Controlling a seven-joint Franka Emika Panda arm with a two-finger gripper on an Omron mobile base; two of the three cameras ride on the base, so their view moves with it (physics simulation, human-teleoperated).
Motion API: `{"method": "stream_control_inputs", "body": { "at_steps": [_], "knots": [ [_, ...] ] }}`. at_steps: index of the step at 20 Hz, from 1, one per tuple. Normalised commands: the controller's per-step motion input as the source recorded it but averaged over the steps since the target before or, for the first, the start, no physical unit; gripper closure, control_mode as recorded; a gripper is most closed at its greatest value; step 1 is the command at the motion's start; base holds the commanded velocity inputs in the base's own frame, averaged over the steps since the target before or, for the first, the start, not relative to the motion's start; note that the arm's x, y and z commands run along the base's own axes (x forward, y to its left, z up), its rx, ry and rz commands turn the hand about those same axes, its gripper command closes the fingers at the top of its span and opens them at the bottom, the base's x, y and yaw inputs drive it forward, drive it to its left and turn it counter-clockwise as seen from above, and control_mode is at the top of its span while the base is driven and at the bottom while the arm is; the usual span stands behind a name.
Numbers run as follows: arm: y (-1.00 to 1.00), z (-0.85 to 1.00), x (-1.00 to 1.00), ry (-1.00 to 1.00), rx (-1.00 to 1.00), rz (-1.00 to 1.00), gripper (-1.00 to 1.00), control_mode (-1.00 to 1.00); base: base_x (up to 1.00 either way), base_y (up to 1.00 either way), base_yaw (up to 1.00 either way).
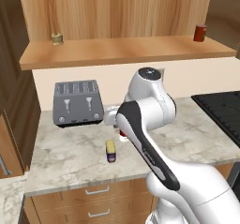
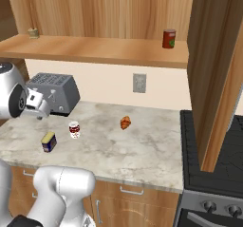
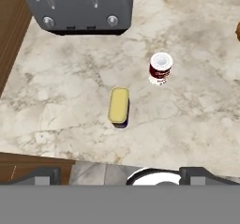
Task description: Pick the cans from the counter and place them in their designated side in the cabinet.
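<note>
Pincer (image 3: 120, 174) spread wide above counter (image 3: 56, 106), blue can (image 3: 119, 107) and red-and-white can (image 3: 160, 68) standing apart below

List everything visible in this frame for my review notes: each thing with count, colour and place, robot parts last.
Blue can: one, dark blue and yellow, upright on the counter in front of the toaster.
Red-and-white can: one, pale lid, upright on the counter, right of the blue can.
Toaster: one, grey, back left of counter.
Croissant: one, brown, mid counter.
Dark red can: one, right end of the cabinet shelf.
Olive-tan can: one, left end of shelf.
Stove: one, black, right of counter.
Wall outlet: one, grey.
Gripper: one, open, above the counter, holding nothing.
</note>
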Motion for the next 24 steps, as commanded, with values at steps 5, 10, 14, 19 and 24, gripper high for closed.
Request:
{"method": "stream_control_inputs", "body": {
  "at_steps": [5,10,14,19,24],
  "knots": [
    [0.00,-0.05,0.00,0.00,-0.04,0.00,-1.00,-1.00,0.00,0.00,0.00],
    [0.00,-0.08,0.02,0.00,-0.01,0.00,-1.00,-1.00,0.00,0.00,0.00],
    [0.01,-0.13,0.05,0.02,0.00,0.00,-1.00,-1.00,0.00,0.00,0.00],
    [0.00,-0.13,0.07,0.01,0.00,0.01,-1.00,-1.00,0.00,0.00,0.00],
    [0.03,-0.13,0.11,0.01,0.00,0.01,-1.00,-1.00,0.00,0.00,0.00]
  ]
}}
